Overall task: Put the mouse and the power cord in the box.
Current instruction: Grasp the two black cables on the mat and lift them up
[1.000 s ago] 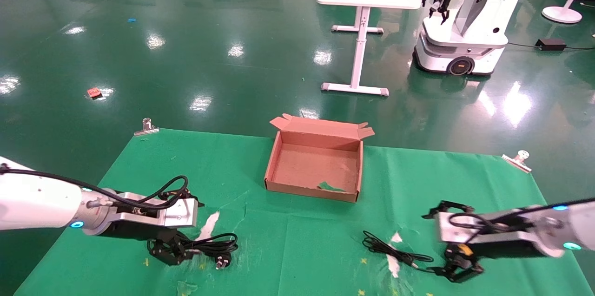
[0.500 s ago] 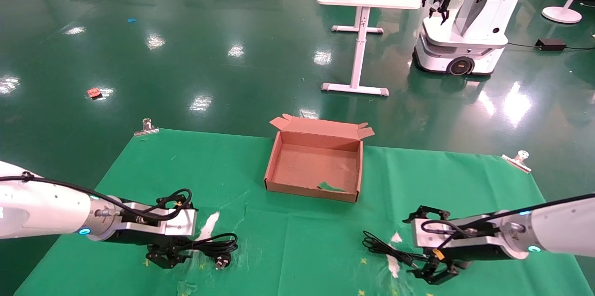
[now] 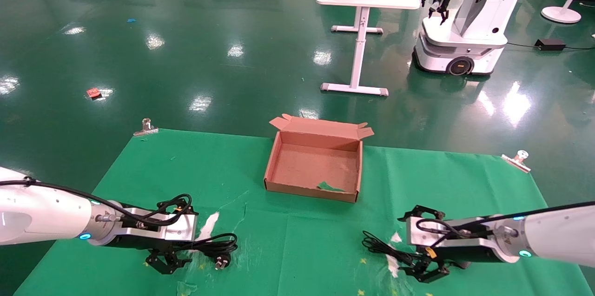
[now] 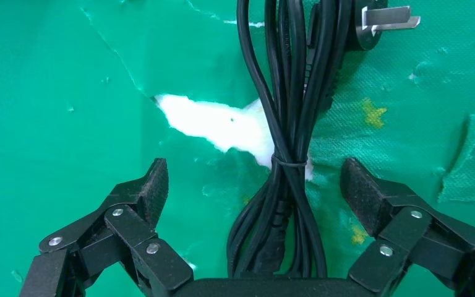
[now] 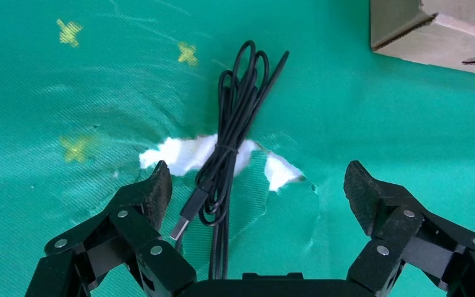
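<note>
Left gripper [image 4: 253, 192] is straddling the power cord [image 4: 287, 124], fingers spread — bundle lying lengthwise between them; right gripper [image 5: 256, 192] likewise released over the mouse's cable [image 5: 232, 142].

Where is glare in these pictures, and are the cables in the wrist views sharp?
Head view: bright lamp reflections on the glossy green floor behind the table; the box is evenly lit. Left wrist view: the power cord is sharp, with no glare. Right wrist view: the thin cable is sharp, under soft, even light.

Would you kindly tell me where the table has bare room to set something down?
Free: the cloth between the power cord and thin cable, and both sides of the box. Crowded: under the left hand and right hand.
</note>
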### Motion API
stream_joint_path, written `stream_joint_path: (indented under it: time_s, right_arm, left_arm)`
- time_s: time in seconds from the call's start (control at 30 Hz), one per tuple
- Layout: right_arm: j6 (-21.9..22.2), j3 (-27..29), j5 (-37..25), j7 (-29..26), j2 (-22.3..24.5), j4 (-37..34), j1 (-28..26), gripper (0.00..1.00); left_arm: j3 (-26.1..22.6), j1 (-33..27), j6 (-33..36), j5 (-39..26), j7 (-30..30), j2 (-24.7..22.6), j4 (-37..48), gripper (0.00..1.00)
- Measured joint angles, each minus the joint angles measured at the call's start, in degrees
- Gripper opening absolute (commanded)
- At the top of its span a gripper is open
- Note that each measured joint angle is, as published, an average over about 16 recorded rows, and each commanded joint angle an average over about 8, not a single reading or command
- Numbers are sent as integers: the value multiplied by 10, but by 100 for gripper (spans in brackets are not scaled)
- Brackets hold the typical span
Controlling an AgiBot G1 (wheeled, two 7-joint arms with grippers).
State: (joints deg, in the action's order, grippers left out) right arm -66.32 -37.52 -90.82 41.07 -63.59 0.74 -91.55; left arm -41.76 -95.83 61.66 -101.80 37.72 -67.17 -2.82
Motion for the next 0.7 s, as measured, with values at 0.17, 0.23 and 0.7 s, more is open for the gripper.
stream_joint_path:
  time_s: [0.17, 0.23, 0.7]
  right_arm:
    - [3, 3, 4, 1, 0, -3, 2, 0]
    - [3, 3, 5, 1, 0, -4, 2, 0]
    - [1, 2, 3, 0, 1, 0, 2, 0]
  left_arm:
    - [1, -1, 0, 1, 2, 0, 4, 0]
    - [1, -1, 0, 1, 2, -1, 4, 0]
    - [0, 0, 1, 1, 1, 0, 0, 0]
